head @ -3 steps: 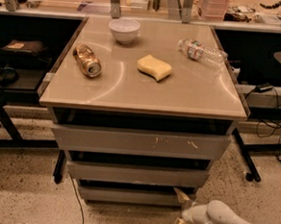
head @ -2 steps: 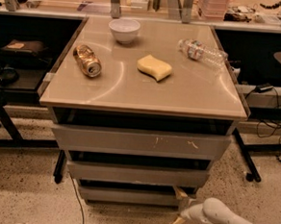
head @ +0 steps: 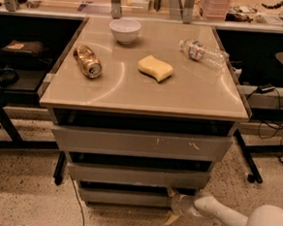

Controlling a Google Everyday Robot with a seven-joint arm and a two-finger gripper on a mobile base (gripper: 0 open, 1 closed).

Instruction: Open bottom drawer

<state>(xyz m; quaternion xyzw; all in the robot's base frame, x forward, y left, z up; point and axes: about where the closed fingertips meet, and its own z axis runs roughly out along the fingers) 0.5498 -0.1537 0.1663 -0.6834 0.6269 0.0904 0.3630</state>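
The bottom drawer (head: 126,197) is the narrowest of three grey handleless fronts under the tan table top, low near the floor. Above it sit the mid-width plain front (head: 137,175) and the widest front (head: 142,143) with white scratch marks. My gripper (head: 172,205) is at the bottom drawer's right end, on the white arm (head: 222,215) that comes in from the lower right. One yellowish finger (head: 172,191) is at the drawer's top edge and the other (head: 171,218) is below its lower edge, so the fingers span the front panel.
On the table top (head: 147,93) lie a white bowl (head: 125,30), a tipped gold can (head: 87,61), a yellow sponge (head: 155,68) and a clear plastic bottle (head: 203,52). Dark desks with cables flank both sides. A black cable (head: 78,205) runs on the speckled floor.
The gripper and arm have shifted slightly left, closer onto the drawer's right end. The drawers have not visibly moved.
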